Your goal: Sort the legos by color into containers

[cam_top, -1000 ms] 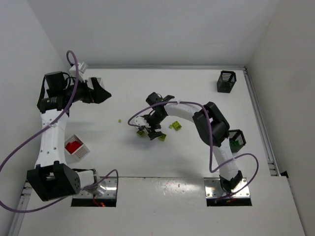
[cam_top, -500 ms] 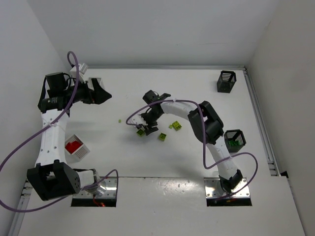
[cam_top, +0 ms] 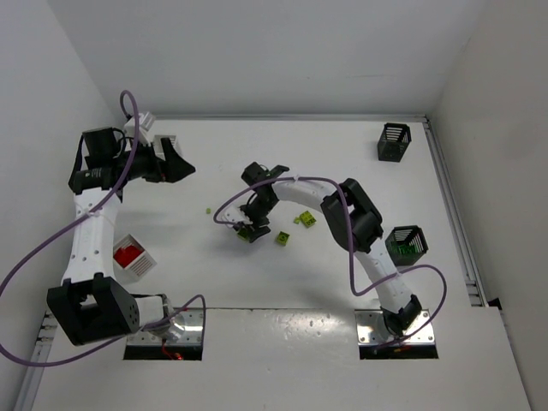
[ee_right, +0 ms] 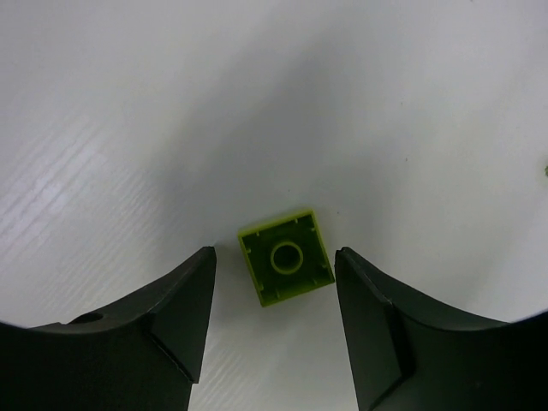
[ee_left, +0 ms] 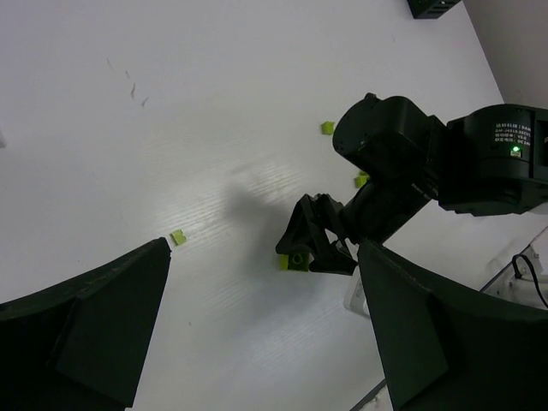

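Observation:
A yellow-green lego lies upside down on the white table, hollow side up. My right gripper is open, one finger on each side of it, not touching. From above, this gripper is low over the same brick at table centre. My left gripper is open and empty, held high at the far left; its view shows the brick under the right gripper. Two more yellow-green bricks lie just right of it, and a tiny one lies to the left.
A white basket holding red bricks stands near left. A black basket with green bricks stands at the right beside my right arm. Another black basket stands in the far right corner. A white object is partly hidden behind my left gripper.
My right gripper has moved slightly left and straddles the leftmost yellow-green brick. The left arm has barely moved.

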{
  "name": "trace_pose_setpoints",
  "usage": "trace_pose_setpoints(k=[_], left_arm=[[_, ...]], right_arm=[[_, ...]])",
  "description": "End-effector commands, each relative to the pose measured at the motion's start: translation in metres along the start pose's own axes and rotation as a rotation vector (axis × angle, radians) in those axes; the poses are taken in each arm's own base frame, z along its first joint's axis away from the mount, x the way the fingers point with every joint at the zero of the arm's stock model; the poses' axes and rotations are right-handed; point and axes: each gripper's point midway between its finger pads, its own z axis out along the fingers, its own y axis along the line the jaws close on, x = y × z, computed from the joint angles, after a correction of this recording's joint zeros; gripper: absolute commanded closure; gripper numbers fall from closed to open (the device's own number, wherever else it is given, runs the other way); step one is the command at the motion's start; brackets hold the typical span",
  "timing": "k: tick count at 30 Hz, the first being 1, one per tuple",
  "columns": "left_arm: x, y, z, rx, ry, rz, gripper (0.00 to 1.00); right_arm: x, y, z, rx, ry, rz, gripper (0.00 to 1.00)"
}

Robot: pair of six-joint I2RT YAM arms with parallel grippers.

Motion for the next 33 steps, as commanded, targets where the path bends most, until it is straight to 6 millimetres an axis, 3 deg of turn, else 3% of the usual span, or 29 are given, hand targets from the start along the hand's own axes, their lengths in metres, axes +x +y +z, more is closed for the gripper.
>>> trace_pose_setpoints(k=[1,5,9,10,12,14,16,17,18,19,20,23,27,30,33], left_arm=[[-0.003,-0.002,-0.002,0.019,-0.013,0.018,0.03],[0.012,-0.004,0.000,0.041,0.010,-0.016,0.03],[0.033,-0.005,0.000,0.041,0.035,-0.055,0.04],[0.036,-0.007,-0.002,0.040,0.034,-0.065,0.04],[0.047,-0.011,0.000,0.067,0.048,-0.089,0.04],[0.052,-0.019,-0.001,0.115,0.053,-0.098,0.04],[0.063,-0.031,-0.001,0.194,0.073,-0.138,0.04],[0.062,-0.034,0.000,0.215,0.062,-0.148,0.04],[0.069,-0.042,0.004,0.258,0.079,-0.165,0.04],[0.069,-0.044,0.006,0.265,0.077,-0.173,0.04],[0.068,-0.047,0.011,0.281,0.081,-0.166,0.06],[0.067,-0.056,0.021,0.317,0.111,-0.161,0.09],[0.053,-0.060,0.035,0.342,0.113,-0.182,0.12],[0.041,-0.066,0.043,0.382,0.115,-0.209,0.15],[0.034,-0.067,0.045,0.397,0.111,-0.218,0.16]], right_arm=[[-0.006,0.000,0.012,-0.027,-0.037,-0.031,0.41],[-0.002,-0.001,0.015,-0.033,-0.027,-0.025,0.47],[-0.003,-0.001,0.015,-0.037,-0.007,-0.015,0.64],[0.000,-0.001,0.012,-0.030,-0.005,0.027,0.74],[0.001,-0.015,-0.003,0.038,-0.009,0.086,0.79],[-0.015,-0.032,-0.025,0.121,-0.056,0.188,0.81],[-0.019,-0.041,-0.048,0.206,-0.100,0.276,0.83],[-0.047,-0.068,-0.081,0.347,-0.164,0.295,0.85],[-0.044,-0.061,-0.085,0.389,-0.190,0.450,0.88],[-0.054,-0.070,-0.098,0.460,-0.224,0.464,0.89],[-0.077,-0.082,-0.124,0.573,-0.280,0.411,0.89],[-0.108,-0.088,-0.156,0.673,-0.379,0.447,0.91],[-0.135,-0.080,-0.166,0.690,-0.446,0.441,0.94],[-0.140,-0.075,-0.171,0.706,-0.458,0.418,0.94],[-0.132,-0.074,-0.168,0.713,-0.452,0.492,0.95]])
